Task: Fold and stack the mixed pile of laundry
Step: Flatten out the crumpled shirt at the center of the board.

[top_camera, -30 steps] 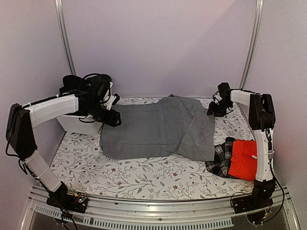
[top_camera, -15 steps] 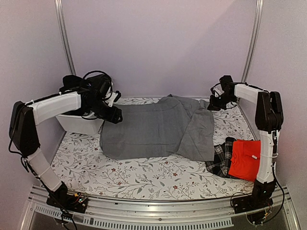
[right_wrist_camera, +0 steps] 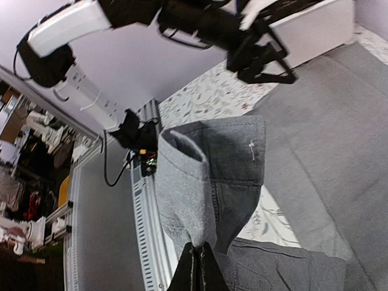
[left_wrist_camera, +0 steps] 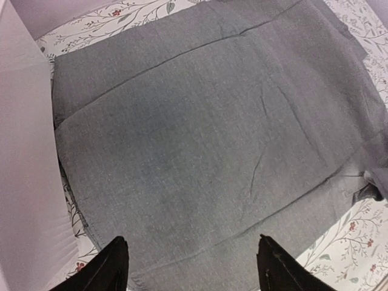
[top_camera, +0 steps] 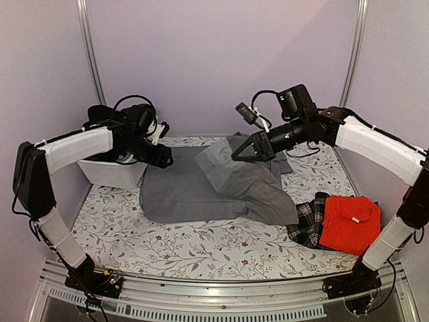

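Floral table (top_camera: 201,247): right claw (top_camera: 239,154) pinches grey shirt (top_camera: 191,191) aloft; left claw (left_wrist_camera: 192,242) spread.

Overhead rear view, close wrist views, shirt (top_camera: 194,191) shared

This was a robotics lab test cell, not a home. A table under a flower-printed cloth (top_camera: 201,251) stood inside plain pale panel walls (top_camera: 221,60) framed by slanted silver metal posts (top_camera: 92,54). Two white-and-black robot arms (top_camera: 74,151) were bolted to a ribbed aluminium rail (top_camera: 221,298), with loose black cables (right_wrist_camera: 106,163) nearby. Beyond the cell, the right wrist view caught cluttered equipment shelves (right_wrist_camera: 24,121), too blurred to identify.
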{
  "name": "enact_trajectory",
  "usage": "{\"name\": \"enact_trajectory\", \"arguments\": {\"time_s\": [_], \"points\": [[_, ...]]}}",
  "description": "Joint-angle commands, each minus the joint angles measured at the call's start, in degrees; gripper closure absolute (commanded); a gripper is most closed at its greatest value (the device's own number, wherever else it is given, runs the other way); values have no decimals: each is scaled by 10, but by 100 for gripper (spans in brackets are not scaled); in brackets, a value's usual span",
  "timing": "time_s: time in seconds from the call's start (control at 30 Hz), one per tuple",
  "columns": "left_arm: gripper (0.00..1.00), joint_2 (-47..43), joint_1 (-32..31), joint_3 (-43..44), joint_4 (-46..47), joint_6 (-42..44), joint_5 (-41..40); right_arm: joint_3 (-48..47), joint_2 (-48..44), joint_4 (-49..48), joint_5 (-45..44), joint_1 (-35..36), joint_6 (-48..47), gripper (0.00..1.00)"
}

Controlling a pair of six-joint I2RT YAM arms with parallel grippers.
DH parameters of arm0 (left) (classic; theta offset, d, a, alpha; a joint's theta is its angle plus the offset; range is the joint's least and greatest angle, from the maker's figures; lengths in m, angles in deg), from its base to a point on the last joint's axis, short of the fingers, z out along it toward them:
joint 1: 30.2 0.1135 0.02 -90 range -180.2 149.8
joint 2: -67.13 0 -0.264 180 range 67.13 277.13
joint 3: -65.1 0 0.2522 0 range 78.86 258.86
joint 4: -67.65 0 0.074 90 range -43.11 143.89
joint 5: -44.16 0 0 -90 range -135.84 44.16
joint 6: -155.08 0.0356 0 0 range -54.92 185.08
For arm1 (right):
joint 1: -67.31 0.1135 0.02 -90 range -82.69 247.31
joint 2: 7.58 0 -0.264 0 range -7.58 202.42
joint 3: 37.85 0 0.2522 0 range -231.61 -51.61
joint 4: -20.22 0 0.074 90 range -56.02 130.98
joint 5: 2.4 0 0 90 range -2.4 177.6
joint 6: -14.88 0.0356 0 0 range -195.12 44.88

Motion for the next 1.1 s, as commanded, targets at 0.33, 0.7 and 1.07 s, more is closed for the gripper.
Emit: {"name": "enact_trajectory", "arguments": {"time_s": [0.33, 0.7, 1.07], "points": [[27, -72, 3, -33, 6, 5, 29, -93, 12, 35, 110, 140, -40, 100], [26, -113, 20, -61, -6, 5, 30, -172, 142, -64, 275, 179, 55, 90], [23, -131, 18, -86, 14, -4, 68, -41, 50, -59, 79, -1, 79, 5]]}}
